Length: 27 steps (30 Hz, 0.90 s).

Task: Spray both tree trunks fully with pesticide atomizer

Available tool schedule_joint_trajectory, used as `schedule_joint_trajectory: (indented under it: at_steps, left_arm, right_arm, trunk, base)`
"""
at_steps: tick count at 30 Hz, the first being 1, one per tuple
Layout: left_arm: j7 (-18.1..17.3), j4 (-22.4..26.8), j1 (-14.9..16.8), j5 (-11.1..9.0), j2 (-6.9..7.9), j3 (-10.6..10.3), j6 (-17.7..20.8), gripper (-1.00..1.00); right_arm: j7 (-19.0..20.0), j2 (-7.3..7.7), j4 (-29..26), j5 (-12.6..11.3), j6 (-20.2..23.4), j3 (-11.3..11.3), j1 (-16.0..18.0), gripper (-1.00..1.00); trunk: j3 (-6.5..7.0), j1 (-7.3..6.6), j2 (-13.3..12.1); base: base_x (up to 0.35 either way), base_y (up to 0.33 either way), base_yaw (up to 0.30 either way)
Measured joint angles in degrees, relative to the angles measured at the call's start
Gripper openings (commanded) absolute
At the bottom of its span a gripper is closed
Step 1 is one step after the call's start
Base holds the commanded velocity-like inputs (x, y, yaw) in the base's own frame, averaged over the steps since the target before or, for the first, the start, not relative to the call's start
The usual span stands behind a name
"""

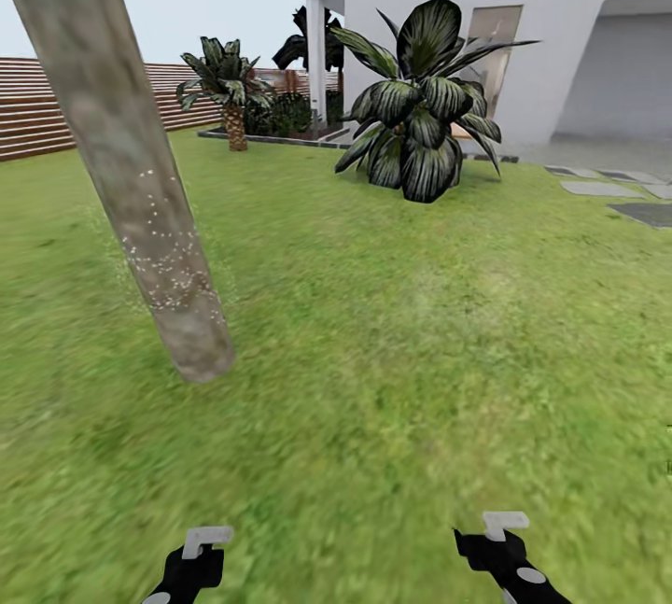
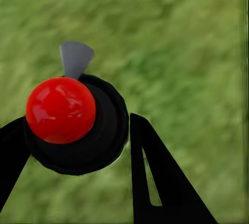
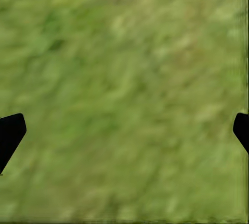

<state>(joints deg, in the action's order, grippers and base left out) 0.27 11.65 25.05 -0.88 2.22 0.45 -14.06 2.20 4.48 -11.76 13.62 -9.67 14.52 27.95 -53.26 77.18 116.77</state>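
In the left wrist view the pesticide atomizer (image 2: pixel 61 110), a black round body with a bright red ball and a grey nozzle, sits between the two black fingers of my left gripper (image 2: pixel 78 149), which is shut on it above the grass. One thick, mottled grey-brown tree trunk (image 1: pixel 121 156) leans across the left of the head view. Whitish pesticide specks (image 1: pixel 168 259) dot its lower part. My left gripper (image 1: pixel 194 559) and right gripper (image 1: pixel 504 550) show low at the bottom edge, well short of the trunk. The right gripper (image 3: pixel 124 130) is open over bare lawn.
A broad-leafed bush (image 1: pixel 420 109) stands ahead at mid-right before a white house (image 1: pixel 560 44). A small palm (image 1: pixel 229 86) and a planting bed lie further back. A brown slat fence (image 1: pixel 56 109) runs along the left. Grey stepping stones (image 1: pixel 616 193) lie at right.
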Motion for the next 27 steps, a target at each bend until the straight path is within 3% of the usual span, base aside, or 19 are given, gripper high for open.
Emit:
schedule_joint_trajectory:
  at_steps: [9,27]
  left_arm:
    - [-0.3,0.0,0.0,0.0,-0.02,0.0,0.0,-1.0]
    - [-0.5,0.0,0.0,0.0,-0.02,0.0,0.0,-1.0]
  right_arm:
    - [0.0,0.0,0.0,0.0,0.0,0.0,0.0,1.0]
    - [0.0,0.0,0.0,0.0,0.0,0.0,0.0,1.0]
  trunk:
    - [0.0,0.0,0.0]
    - [3.23,-3.95,-7.2]
  base:
    - [-0.001,0.001,-0.3]
    - [0.0,0.0,-0.3]
